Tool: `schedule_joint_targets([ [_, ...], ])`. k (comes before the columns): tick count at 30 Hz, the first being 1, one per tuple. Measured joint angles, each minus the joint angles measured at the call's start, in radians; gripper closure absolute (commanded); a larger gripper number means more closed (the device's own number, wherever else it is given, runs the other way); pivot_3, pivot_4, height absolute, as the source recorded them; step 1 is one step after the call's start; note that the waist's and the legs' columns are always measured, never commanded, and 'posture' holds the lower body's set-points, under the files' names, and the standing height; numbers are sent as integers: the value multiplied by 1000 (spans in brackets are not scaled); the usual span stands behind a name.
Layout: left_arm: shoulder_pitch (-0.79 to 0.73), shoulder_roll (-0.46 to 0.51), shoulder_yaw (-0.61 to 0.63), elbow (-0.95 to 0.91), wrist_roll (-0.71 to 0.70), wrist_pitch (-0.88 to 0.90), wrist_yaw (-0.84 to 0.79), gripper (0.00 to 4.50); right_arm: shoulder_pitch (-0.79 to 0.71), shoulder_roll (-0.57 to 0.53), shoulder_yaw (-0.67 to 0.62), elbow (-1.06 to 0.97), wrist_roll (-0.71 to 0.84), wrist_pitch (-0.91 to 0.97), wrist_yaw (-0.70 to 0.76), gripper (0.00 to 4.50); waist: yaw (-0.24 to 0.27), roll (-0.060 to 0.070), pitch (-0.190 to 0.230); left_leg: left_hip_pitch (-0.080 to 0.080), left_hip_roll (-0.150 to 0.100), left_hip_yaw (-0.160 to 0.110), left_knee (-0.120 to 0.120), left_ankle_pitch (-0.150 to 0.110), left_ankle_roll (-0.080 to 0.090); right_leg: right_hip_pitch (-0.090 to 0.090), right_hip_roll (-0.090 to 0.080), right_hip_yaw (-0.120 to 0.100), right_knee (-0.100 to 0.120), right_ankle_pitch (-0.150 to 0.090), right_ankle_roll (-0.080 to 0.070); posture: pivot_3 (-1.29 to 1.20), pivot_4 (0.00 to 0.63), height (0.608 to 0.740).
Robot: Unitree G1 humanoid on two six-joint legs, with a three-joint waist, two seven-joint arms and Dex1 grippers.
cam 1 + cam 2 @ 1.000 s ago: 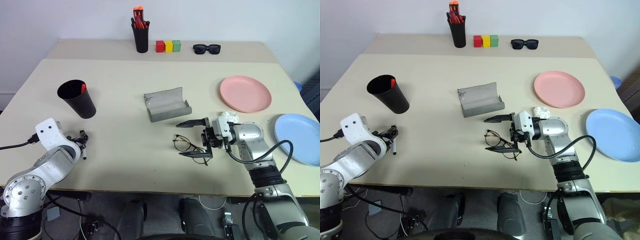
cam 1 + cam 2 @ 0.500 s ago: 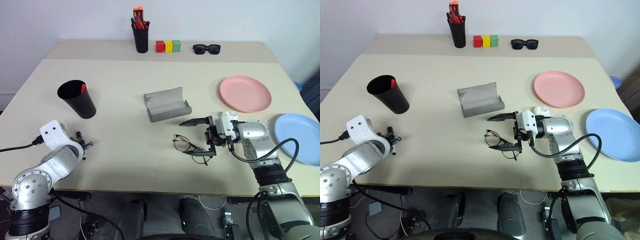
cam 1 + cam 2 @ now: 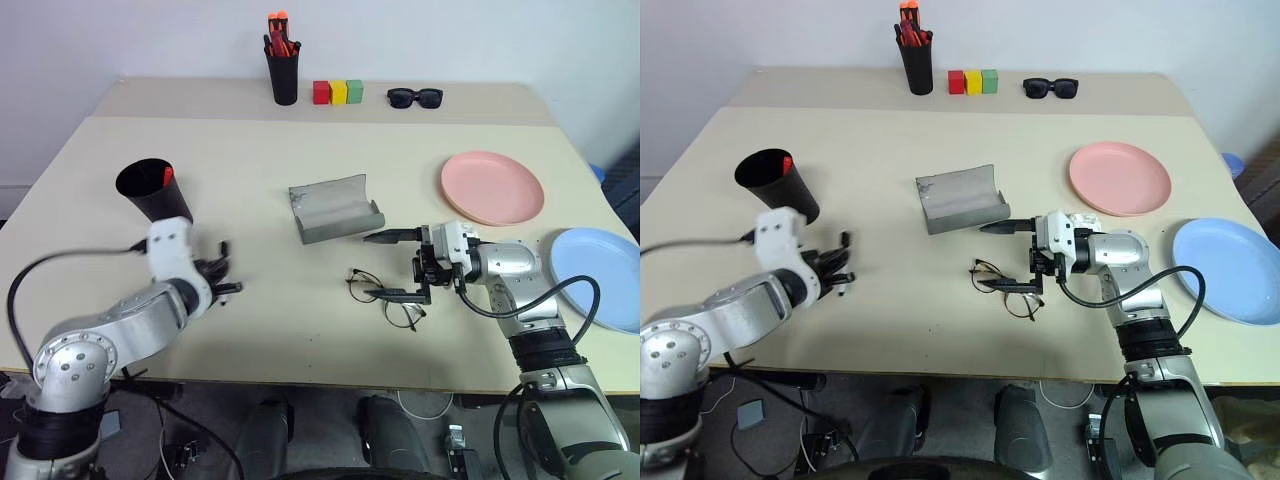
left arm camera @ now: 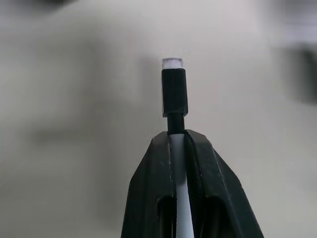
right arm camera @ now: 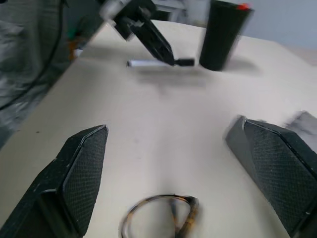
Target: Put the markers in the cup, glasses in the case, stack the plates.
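Near the worktop's left edge, our left tool clamped the shorter marker, bound for the cup; our right tool gaped wide over the glasses.

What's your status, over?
Left gripper shut on the short marker, near the cup. Right gripper open over the glasses. Case open, nothing blocking.

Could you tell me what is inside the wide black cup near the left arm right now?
A red-orange tip pokes above the rim of the cup, so one marker stands inside. The cup's dark wall hides the rest of that marker and the bottom, so I cannot tell whether anything else lies there.
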Motion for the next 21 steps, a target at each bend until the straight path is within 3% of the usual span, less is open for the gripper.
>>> schedule_joint_targets([
  [3,-101,39,-57,-16,116,-8,-166,4438,0,20,-34,-31,35,53,-66,27,-7,0,0,0,0,0,-2,0,0,-1,0,0,0,0,0,0,150,740],
  [6,-157,9,-85,8,281,-79,-245,4438,-1,62,-58,-69,84,96,-117,27,-5,0,0,0,1,0,-4,1,-1,-2,1,0,0,0,1,0,150,740],
  [13,-247,-70,-120,164,876,-414,-235,4438,-74,162,-59,-129,165,157,-186,27,-4,0,1,0,1,0,-7,1,-1,-3,1,0,-2,2,4,0,150,740],
  [17,-247,-140,-129,270,1103,-574,-227,4438,-117,217,-54,-129,180,169,-199,27,1,0,0,-1,1,0,-9,1,-1,-4,1,0,-2,2,5,0,150,740],
  [21,-249,-195,-109,370,1230,-668,-221,4438,-126,245,-49,-123,186,171,-201,27,-1,0,1,-1,1,0,-11,1,-2,-5,1,0,-2,3,5,0,150,740],
])
